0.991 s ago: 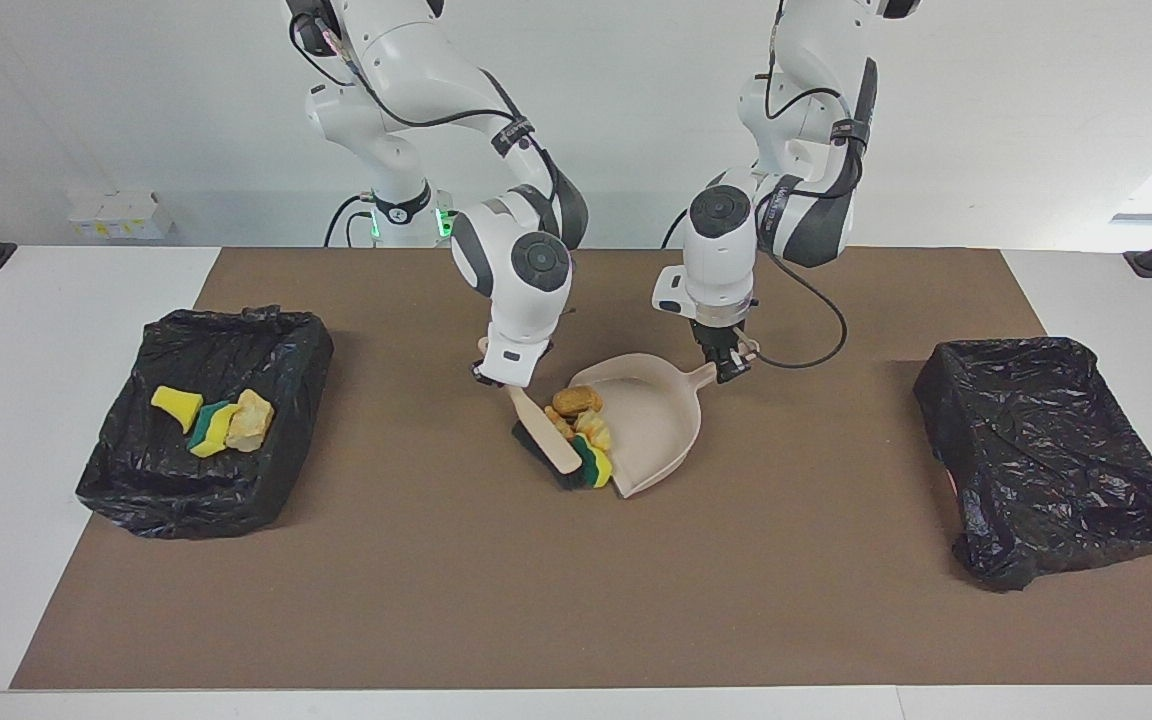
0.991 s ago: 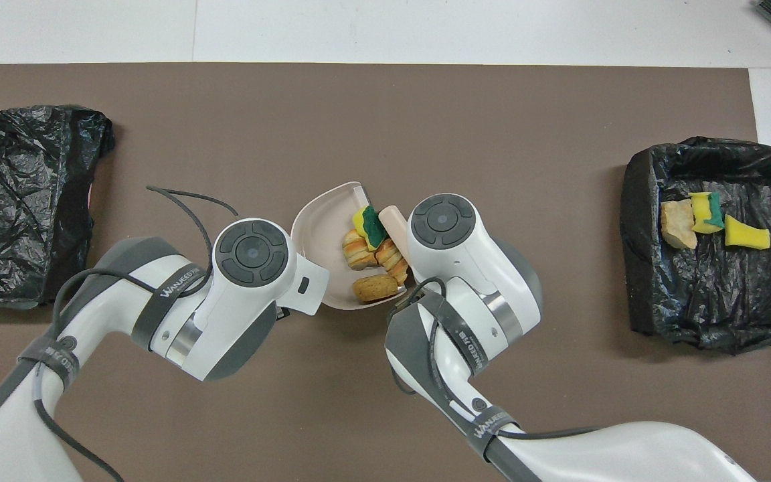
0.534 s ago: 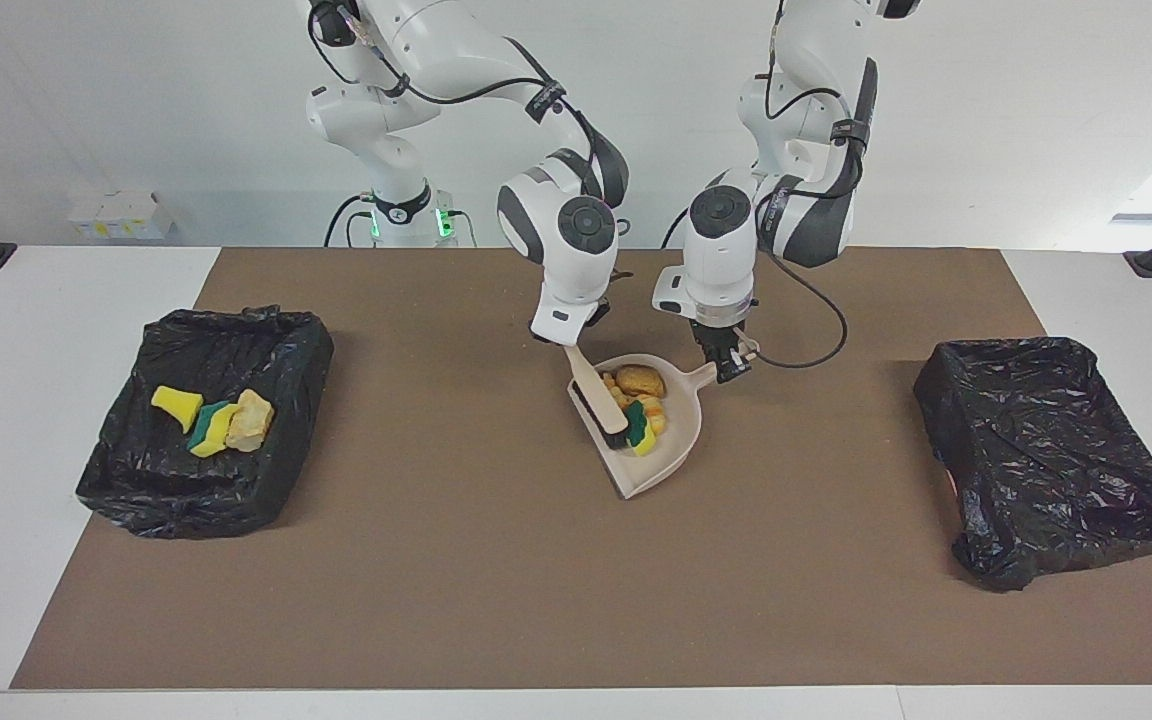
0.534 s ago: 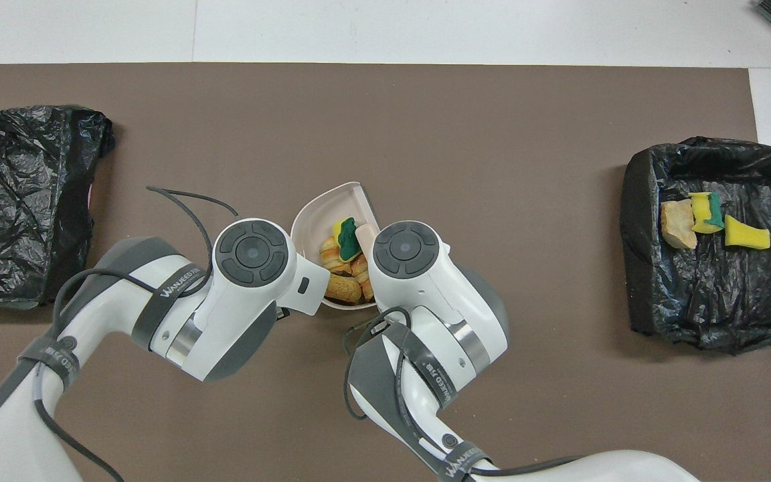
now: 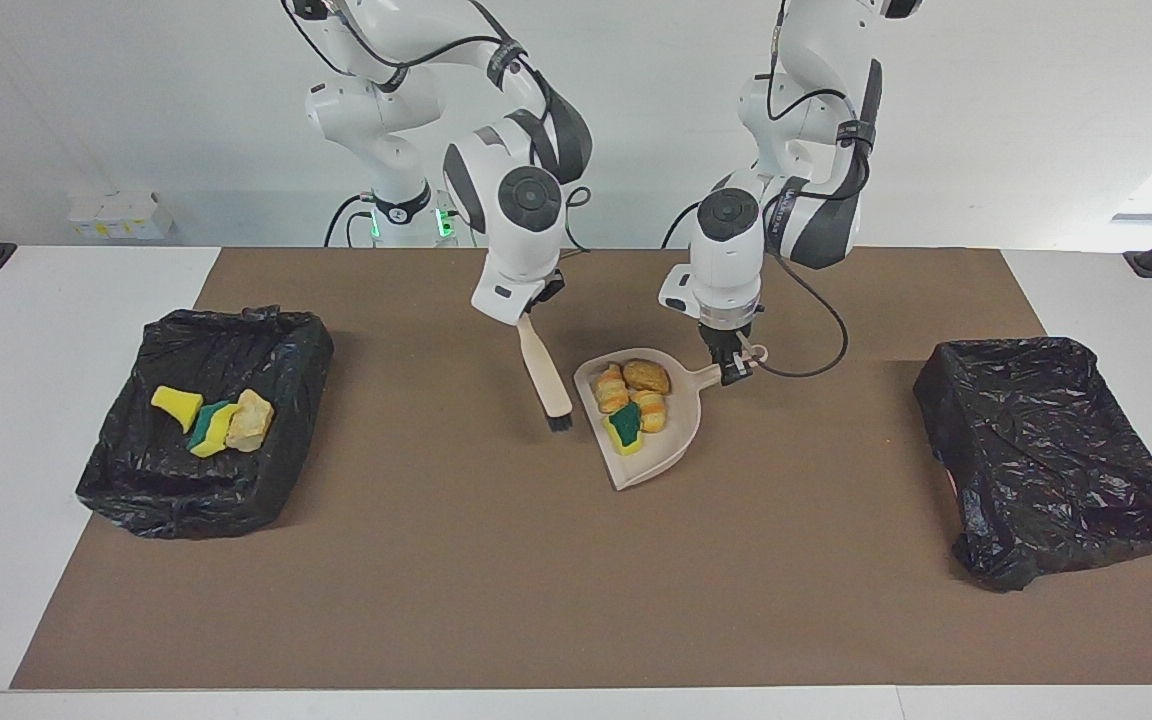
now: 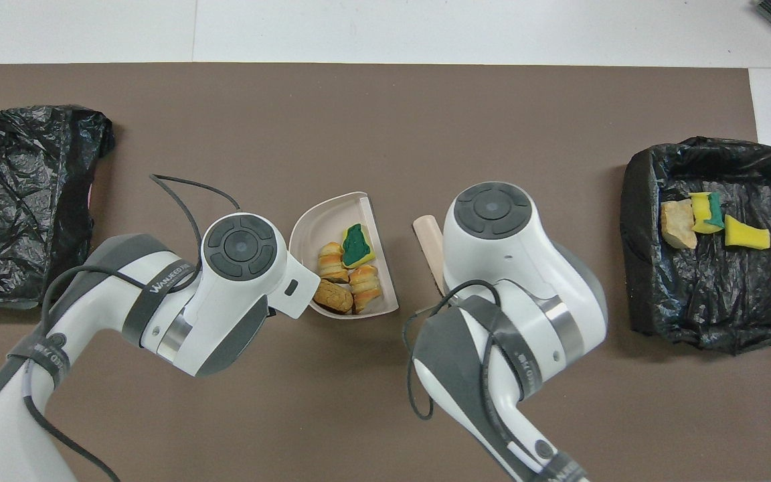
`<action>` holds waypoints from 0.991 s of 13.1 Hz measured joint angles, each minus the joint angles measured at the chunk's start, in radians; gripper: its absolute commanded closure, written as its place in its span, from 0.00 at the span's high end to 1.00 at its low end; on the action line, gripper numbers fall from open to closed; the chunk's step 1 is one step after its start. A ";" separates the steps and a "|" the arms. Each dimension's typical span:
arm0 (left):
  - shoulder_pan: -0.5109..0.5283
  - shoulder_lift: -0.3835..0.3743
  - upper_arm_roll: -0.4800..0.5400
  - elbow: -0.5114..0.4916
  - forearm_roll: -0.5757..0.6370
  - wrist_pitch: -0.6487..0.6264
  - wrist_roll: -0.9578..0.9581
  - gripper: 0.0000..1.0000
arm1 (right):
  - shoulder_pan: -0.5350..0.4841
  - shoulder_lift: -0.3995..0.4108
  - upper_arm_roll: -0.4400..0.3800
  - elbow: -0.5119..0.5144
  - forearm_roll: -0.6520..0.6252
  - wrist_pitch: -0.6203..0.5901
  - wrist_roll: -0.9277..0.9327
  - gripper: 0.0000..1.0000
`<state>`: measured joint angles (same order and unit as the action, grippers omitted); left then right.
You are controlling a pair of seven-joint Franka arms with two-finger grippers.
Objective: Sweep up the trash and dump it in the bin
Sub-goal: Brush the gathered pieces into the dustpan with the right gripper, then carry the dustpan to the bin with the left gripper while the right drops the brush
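The beige dustpan [image 5: 671, 440] sits mid-mat, and my left gripper [image 5: 736, 368] is shut on its handle. Inside the pan lies trash [image 5: 633, 398]: tan-orange bread-like lumps and one green-topped sponge [image 6: 357, 244]. My right gripper [image 5: 526, 312] is shut on the handle of the brush [image 5: 546, 378]. The brush hangs beside the pan toward the right arm's end, with its dark bristles [image 5: 558, 422] pointing down. The overhead view shows the dustpan [image 6: 315, 222] and the brush handle [image 6: 429, 241], while the wrists hide both grippers. More trash [image 5: 216, 420] lies in the bin [image 5: 176, 505].
The black-lined bin [image 6: 713, 328] at the right arm's end holds three scraps [image 6: 707, 217]. A second black-lined bin [image 5: 1056, 450] stands at the left arm's end, with nothing visible inside it. A brown mat [image 5: 496, 580] covers the table between them.
My right gripper swept the brush across the pan, pushing the scraps deeper in. It then pulled the brush up and out toward the right arm's end. The pan barely moved.
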<state>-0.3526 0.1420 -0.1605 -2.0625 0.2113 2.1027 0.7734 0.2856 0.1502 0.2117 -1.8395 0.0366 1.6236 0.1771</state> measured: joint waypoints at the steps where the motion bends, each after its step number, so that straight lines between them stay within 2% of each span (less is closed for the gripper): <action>1: 0.009 0.000 0.001 0.000 0.000 0.001 0.043 0.00 | -0.021 -0.025 -0.001 0.000 0.001 -0.032 -0.003 0.00; 4: 0.030 0.000 0.001 0.003 0.000 0.006 0.160 0.00 | -0.050 -0.059 -0.002 -0.002 0.002 -0.093 0.005 0.00; 7: 0.082 -0.005 0.002 0.015 -0.007 0.010 0.276 0.00 | -0.021 -0.071 0.004 -0.026 0.007 -0.078 0.083 0.00; 13: 0.268 -0.092 0.008 0.043 -0.034 -0.018 0.520 0.00 | 0.173 -0.110 0.012 -0.172 0.078 0.138 0.343 0.00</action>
<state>-0.0844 0.0501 -0.1526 -2.0199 0.1775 2.0846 1.2936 0.4581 0.0405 0.2240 -2.0112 0.1146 1.7615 0.5197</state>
